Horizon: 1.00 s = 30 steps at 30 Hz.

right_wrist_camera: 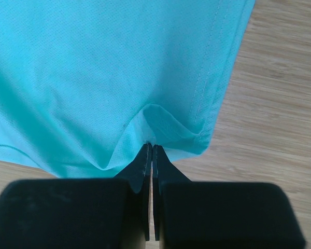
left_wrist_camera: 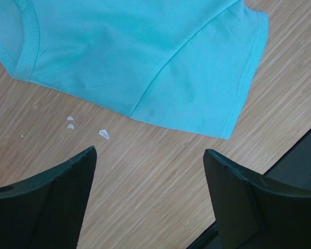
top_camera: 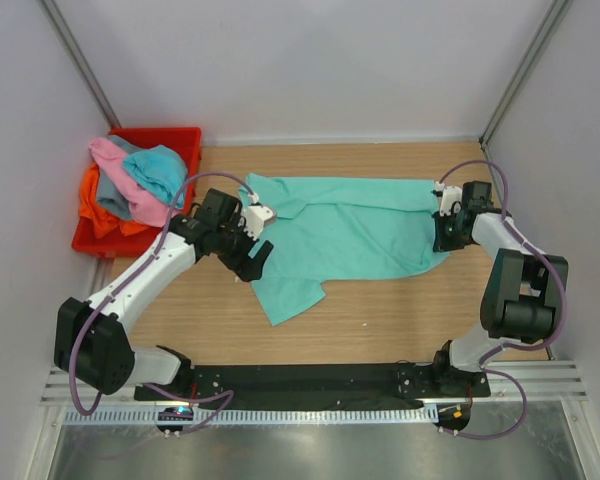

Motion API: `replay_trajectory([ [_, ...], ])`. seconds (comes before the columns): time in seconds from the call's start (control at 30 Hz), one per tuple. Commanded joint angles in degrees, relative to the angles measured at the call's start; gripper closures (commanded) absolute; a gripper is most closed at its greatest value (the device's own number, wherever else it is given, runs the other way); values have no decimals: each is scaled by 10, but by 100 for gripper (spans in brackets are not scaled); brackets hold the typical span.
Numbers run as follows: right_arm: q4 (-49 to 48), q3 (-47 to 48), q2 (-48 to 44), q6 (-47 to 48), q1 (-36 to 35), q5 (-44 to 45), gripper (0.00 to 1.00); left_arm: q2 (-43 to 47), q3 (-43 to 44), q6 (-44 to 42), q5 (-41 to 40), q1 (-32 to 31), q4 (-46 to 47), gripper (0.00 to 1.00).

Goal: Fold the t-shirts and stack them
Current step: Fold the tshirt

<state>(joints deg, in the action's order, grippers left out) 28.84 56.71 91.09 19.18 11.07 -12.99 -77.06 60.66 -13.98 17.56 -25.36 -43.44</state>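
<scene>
Spread over the middle of the wooden counter [top_camera: 380,310]: mint green t-shirt [top_camera: 350,235], mostly flat, collar end at the left, hem end at the right, one sleeve trailing toward the near edge.

Right claw [top_camera: 446,236], at the shirt's right end: pinches the cloth close to the stitched edge, jaws pressed together with only a sliver between them. In the right wrist view [right_wrist_camera: 151,148], a small raised pucker of mint fabric just at the tips, bare wood to the right of the hem.

Left claw [top_camera: 252,260], at the shirt's left side: hangs wide open, holds nothing. In the left wrist view [left_wrist_camera: 150,155], bare wood between the two dark fingers, the collar and one sleeve just beyond them, not touching. Also there, a few white flecks [left_wrist_camera: 103,134] on the wood beside the cloth.

At the far left, off the shirt: red bin [top_camera: 185,140], heaped with a pink shirt [top_camera: 115,160], a turquoise blue shirt [top_camera: 160,170], an orange shirt [top_camera: 100,215] and a grey shirt [top_camera: 113,197], all crumpled together.
</scene>
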Motion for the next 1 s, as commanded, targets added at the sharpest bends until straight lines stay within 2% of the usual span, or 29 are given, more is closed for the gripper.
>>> replay_trajectory([
  [0.0,2,16,-34,-3,3,-10,99,23,11,-6,3,0,-13,19],
  [0.07,3,16,-55,-5,3,-10,99,31,3,-11,2,-6,-10,24],
  [0.2,5,18,-80,-9,3,-13,99,31,-21,-45,-23,-49,-25,22],
  [0.3,4,17,-79,-12,3,-19,99,-2,-25,-77,-66,-121,-67,24],
  [0.4,1,17,-67,-18,3,-22,99,-36,-47,-94,-109,-190,-72,23],
  [0.57,-2,17,-65,-17,3,-21,99,-43,-99,-101,-141,-231,-36,18],
  [0.97,-8,15,-55,-12,3,-13,99,-84,-81,-105,-147,-266,25,19],
])
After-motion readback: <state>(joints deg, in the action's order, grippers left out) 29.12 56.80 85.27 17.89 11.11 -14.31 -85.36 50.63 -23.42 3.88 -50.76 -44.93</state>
